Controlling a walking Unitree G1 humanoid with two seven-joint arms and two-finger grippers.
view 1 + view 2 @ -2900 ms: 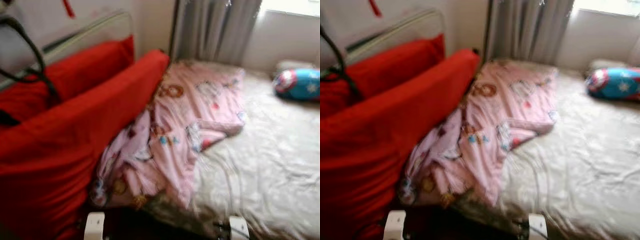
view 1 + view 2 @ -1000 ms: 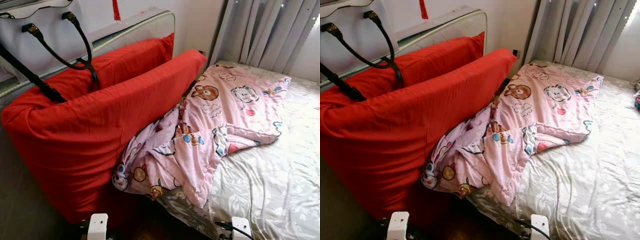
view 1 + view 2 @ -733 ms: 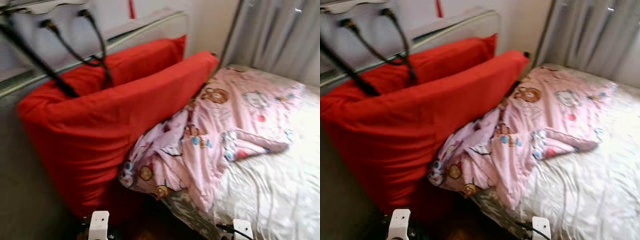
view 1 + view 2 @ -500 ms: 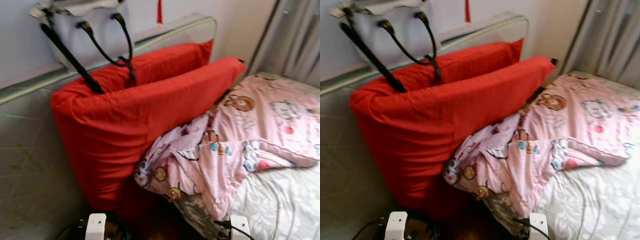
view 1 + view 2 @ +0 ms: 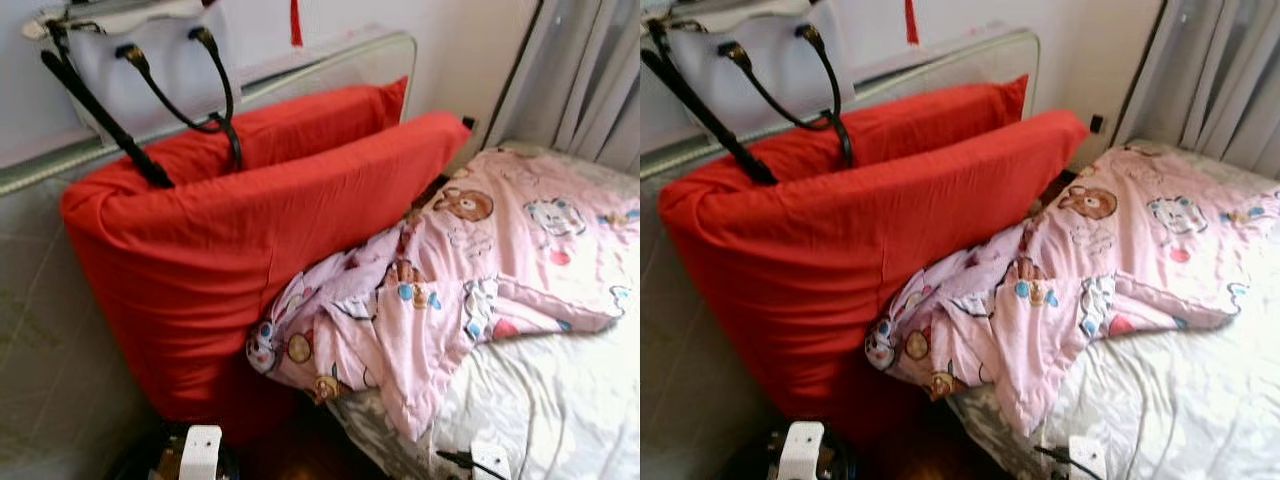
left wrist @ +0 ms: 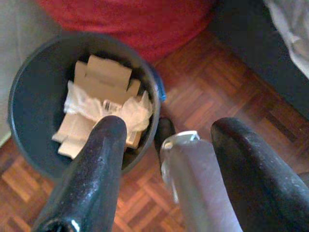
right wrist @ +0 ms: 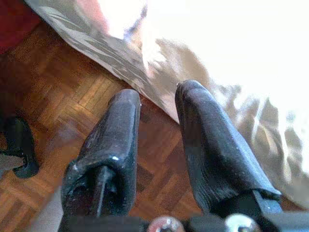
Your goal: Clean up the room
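Bedroom clutter is seen from the head cameras: at far left a white handbag (image 5: 130, 60) with black straps is propped at the top edge of a mattress leaning on the wall, next a folded red cushion stands on edge, then a crumpled pink blanket (image 5: 470, 290) is spread over the pale sheet of the bed (image 5: 560, 400), with grey curtains (image 5: 585, 80) at far right.

From the left wrist, a dark bin (image 6: 34, 96) holding cardboard and crumpled plastic is seen on the parquet floor (image 6: 203, 92), directly below the left gripper (image 6: 169, 159), whose fingers are spread wide with nothing held. The right gripper (image 7: 159, 140) hangs beside the bed edge, fingers slightly parted and empty.

The blanket is judged the likeliest thing to tidy; it lies on the bed, well above and forward of both lowered grippers. If an arm is swung up carelessly, the bin could be knocked over or the blanket dragged to the floor.
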